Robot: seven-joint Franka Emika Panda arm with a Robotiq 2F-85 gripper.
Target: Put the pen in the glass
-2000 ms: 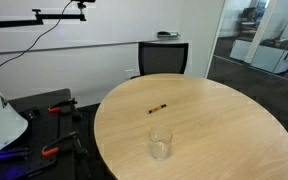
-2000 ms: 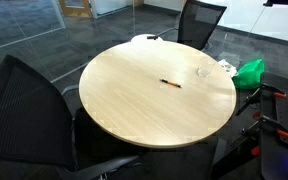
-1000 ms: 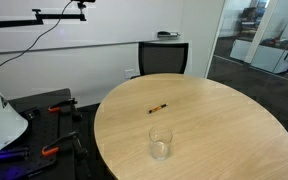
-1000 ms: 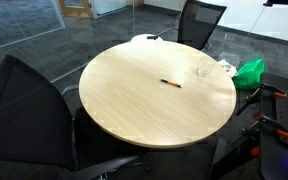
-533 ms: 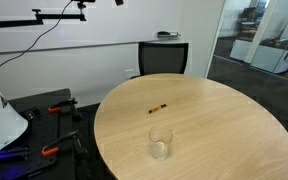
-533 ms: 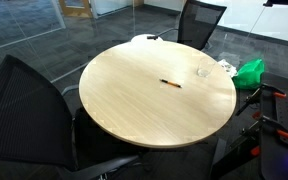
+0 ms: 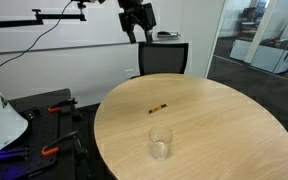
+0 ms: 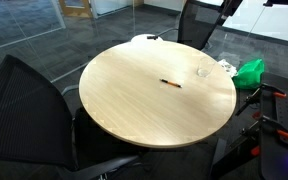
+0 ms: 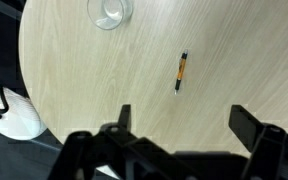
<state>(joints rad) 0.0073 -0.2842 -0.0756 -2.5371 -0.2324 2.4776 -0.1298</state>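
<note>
The pen [image 7: 158, 107] lies flat on the round wooden table [image 7: 224, 140], a short orange stick with black ends. It also shows in an exterior view [image 8: 170, 83] and in the wrist view [image 9: 181, 71]. The clear glass [image 7: 160, 143] stands upright near the table's edge, also seen in an exterior view [image 8: 201, 72] and at the top of the wrist view [image 9: 110, 12]. My gripper [image 7: 137, 20] hangs high above the table's far side, open and empty; its fingers frame the bottom of the wrist view [image 9: 184, 122].
A black office chair [image 7: 163, 56] stands behind the table, another black chair [image 8: 24, 105] at the near side. A green object [image 8: 249, 72] lies beside the table. Clamps and stands [image 7: 54, 108] sit on a black platform, with glass walls behind.
My gripper has come down into view at the top of the exterior views; earlier it was out of frame. The pen and glass have not moved.
</note>
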